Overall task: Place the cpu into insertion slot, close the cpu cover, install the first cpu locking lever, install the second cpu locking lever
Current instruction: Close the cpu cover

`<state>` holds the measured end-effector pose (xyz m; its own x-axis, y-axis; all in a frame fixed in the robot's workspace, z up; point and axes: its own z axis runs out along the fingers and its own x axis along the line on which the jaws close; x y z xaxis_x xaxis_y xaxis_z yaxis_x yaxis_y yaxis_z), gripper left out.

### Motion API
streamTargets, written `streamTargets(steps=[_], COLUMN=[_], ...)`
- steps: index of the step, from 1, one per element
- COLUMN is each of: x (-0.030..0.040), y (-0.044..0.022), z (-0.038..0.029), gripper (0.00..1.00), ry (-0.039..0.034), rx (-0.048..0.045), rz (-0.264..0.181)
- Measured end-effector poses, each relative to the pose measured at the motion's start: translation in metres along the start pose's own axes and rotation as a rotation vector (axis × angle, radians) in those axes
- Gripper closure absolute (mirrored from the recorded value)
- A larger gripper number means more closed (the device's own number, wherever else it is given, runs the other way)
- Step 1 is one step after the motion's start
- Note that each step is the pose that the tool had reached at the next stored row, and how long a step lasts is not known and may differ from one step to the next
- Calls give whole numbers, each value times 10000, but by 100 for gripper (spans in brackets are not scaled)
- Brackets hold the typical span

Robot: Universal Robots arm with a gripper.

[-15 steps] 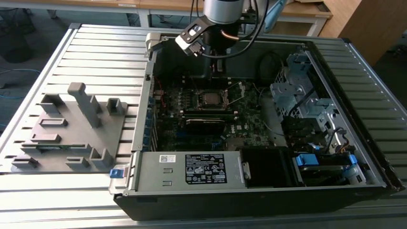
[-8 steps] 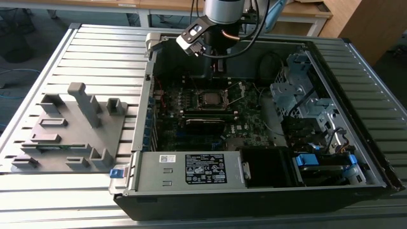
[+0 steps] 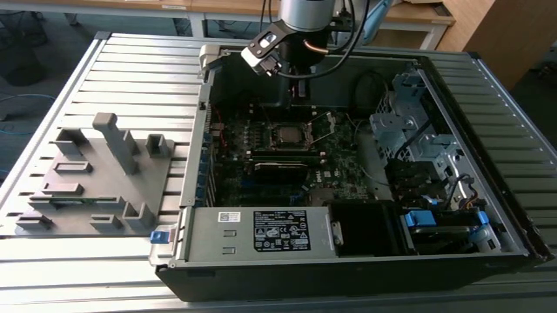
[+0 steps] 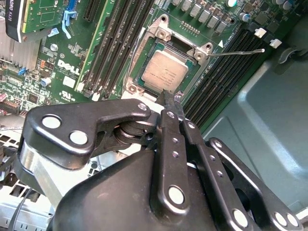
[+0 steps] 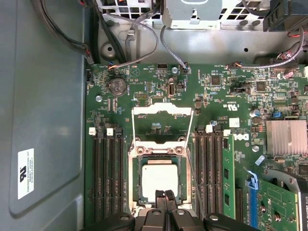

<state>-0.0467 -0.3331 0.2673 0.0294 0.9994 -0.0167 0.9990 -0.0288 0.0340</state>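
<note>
The cpu [image 5: 161,177] lies flat in its socket on the green motherboard [image 5: 226,91], its silver top showing in both wrist views [image 4: 166,71] and in the exterior view [image 3: 287,135]. The cpu cover [image 5: 162,109], a thin silver frame, is swung open away from the socket on its hinge. A thin wire locking lever [image 4: 240,51] sticks out unlatched beside the socket. My gripper [image 4: 166,94] is shut with nothing between its fingers. Its tips [image 5: 165,195] hover over the chip's near edge. In the exterior view, the gripper [image 3: 296,88] hangs above the open computer case.
Black memory slots [image 5: 108,178] flank the socket on both sides. Cables [image 5: 139,43] run along the case wall. A drive cage [image 3: 409,124] and a power supply [image 3: 278,231] crowd the case. A grey fixture [image 3: 96,176] sits on the slatted table at the exterior view's left.
</note>
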Motion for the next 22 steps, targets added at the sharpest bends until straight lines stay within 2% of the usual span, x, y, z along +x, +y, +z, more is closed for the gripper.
streamTargets(steps=[16,22], x=[-1,1], y=[5,72], z=[-54,-51], gripper=[90,90], ry=[0,-1], rx=[0,0], rz=[-2,0])
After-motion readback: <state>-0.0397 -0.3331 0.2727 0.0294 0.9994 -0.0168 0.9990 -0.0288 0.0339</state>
